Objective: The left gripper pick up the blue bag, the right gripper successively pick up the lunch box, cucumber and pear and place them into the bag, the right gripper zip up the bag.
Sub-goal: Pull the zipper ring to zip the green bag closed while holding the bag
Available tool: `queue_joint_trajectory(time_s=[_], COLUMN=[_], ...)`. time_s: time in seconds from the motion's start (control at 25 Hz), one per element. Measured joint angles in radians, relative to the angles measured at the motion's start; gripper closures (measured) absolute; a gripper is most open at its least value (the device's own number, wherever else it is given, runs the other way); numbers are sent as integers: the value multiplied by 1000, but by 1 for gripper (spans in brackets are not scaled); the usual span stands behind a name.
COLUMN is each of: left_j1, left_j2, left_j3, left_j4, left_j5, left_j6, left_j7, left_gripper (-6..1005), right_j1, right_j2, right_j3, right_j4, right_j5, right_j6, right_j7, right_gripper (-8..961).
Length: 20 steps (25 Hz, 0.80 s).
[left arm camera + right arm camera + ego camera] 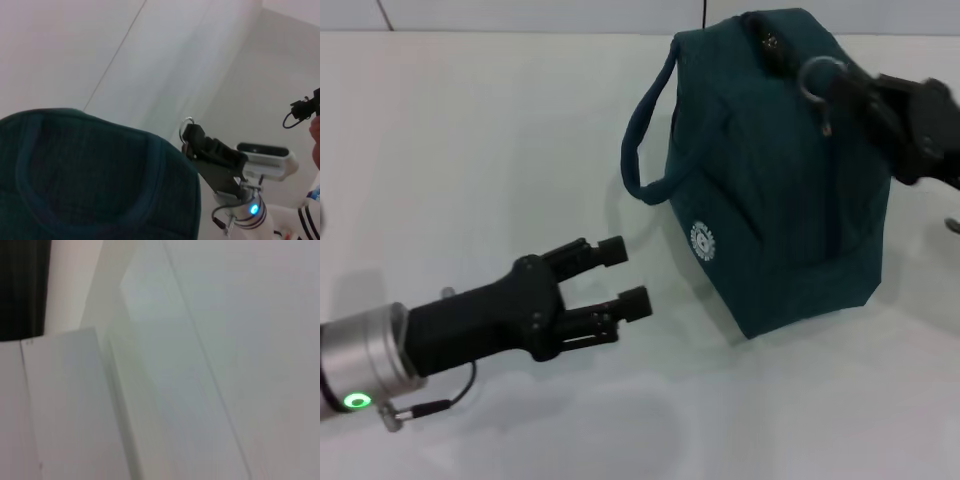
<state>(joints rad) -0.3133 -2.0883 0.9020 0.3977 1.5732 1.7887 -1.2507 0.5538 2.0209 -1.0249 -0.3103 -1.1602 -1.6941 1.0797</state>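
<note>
Fingers of your right gripper (832, 92) grasp the ring pull (817, 78) at the bag's (775, 190) twelve o'clock; left gripper (623, 277) released, at eight o'clock. Bag still looks partly open, task nearly finished.

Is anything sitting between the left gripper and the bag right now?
Nothing visible. The left gripper is open, apart from the blue bag, with only bare white table between. The right gripper is at the zipper ring on top.
</note>
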Motion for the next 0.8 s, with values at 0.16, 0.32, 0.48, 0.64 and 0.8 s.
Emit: queue_joint_trajectory(time_s=[0.16, 0.32, 0.48, 0.64, 0.8], left_j1=[-25, -31, -35, -40, -61], left_j2=[-3, -4, -4, -8, -10], left_j3=[-4, -6, -7, -6, -5], left_j4=[-84, -122, -154, -159, -169], left_j5=[-13, -49, -111, -166, -179], left_j6=[-58, -103, -147, -171, -186], left_j7=[88, 131, 181, 210, 238], left_gripper=[118, 118, 117, 118, 120], right_j1=[45, 95, 116, 126, 130], right_j2=[4, 7, 7, 7, 7], right_j3=[-55, -104, -116, -124, -127], right_j4=[3, 10, 13, 14, 14], right_j5=[1, 8, 10, 13, 24], right_j6=[35, 50, 63, 74, 76], right_j7=[1, 2, 2, 2, 2], right_gripper=[951, 950, 950, 950, 950])
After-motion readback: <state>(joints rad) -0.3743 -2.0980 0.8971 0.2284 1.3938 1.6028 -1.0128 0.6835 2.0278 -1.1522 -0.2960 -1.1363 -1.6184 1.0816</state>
